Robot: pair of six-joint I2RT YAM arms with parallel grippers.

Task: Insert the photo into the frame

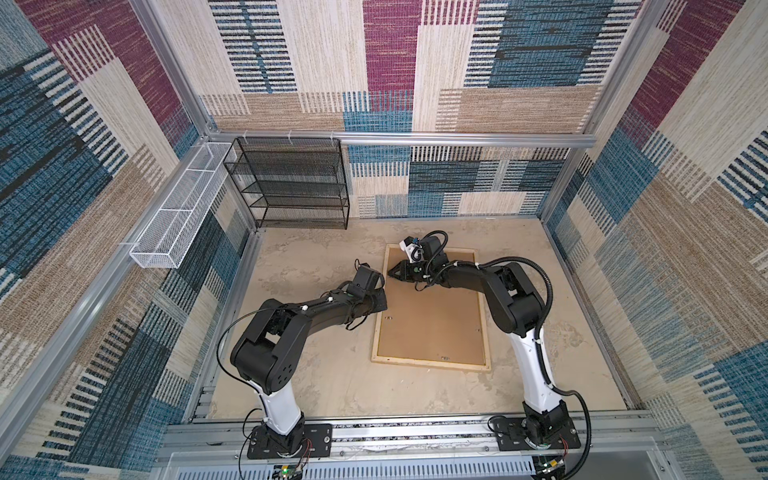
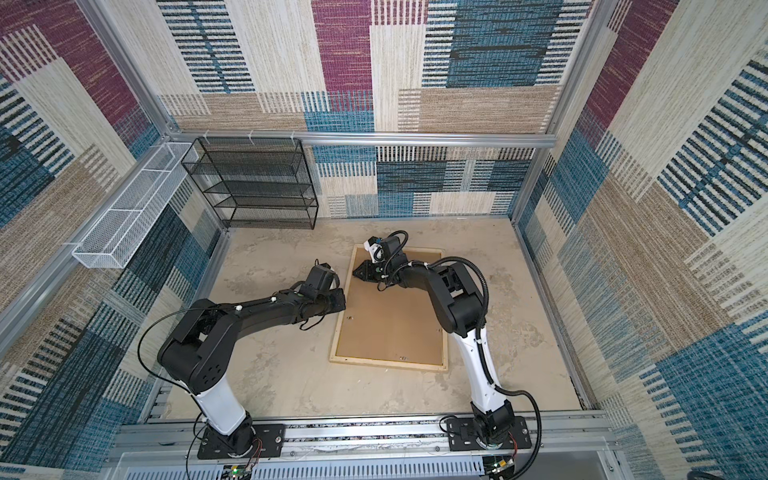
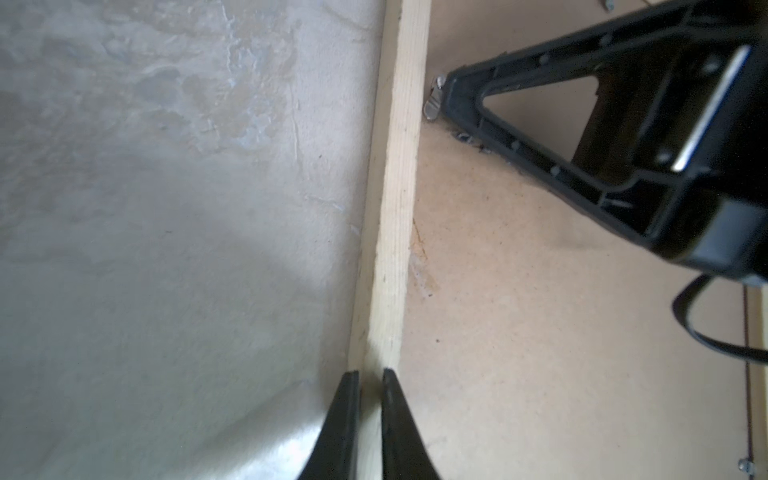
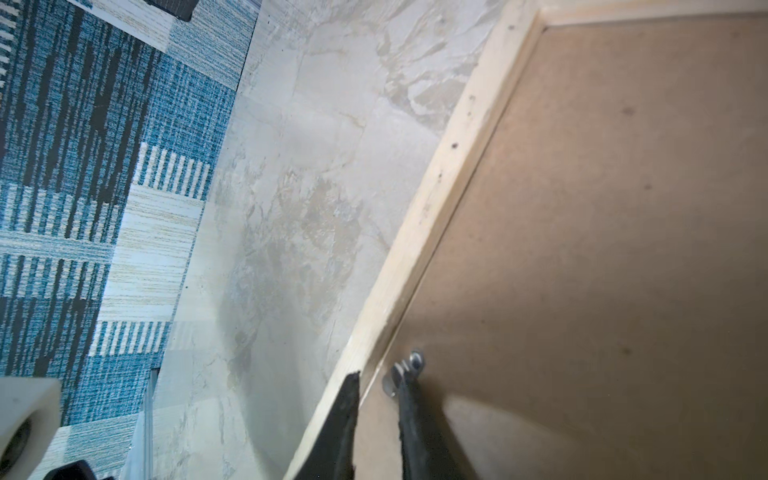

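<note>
Evidently the frame (image 1: 432,362) lies face down on the table (image 1: 316,266), backing board (image 1: 432,320) fitted, photo unseen; my left gripper (image 3: 370,374) pinches its rail, likely steadying it, while my right gripper (image 4: 376,376), nearly closed, sits at a clip (image 4: 411,360), hold unclear.

The frame (image 3: 395,208) is recorded as bare pale wood, matt, grained; the backing board (image 4: 602,249) as matt brown. Beside the right gripper (image 4: 378,377), a shiny metal clip (image 4: 412,359) is noted.

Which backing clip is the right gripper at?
The clip by the frame's left strip, far end, at the right gripper; the others sit clear of it.
</note>
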